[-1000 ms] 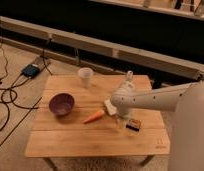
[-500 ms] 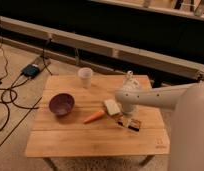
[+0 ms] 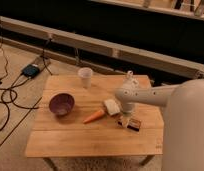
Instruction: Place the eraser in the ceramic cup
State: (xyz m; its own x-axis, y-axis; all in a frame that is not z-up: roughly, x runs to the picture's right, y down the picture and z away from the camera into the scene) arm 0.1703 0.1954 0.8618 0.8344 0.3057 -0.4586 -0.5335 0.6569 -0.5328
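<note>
Now gripper [image 3: 125, 119] has shifted right in the last 1 s, off the block [image 3: 111, 106], and hangs just over the eraser [image 3: 133, 123] at 4 o'clock on the table [image 3: 70, 142]. Jaws spread, nothing held. Cup [image 3: 85, 77] at 12 o'clock. Grasp looks next.
</note>
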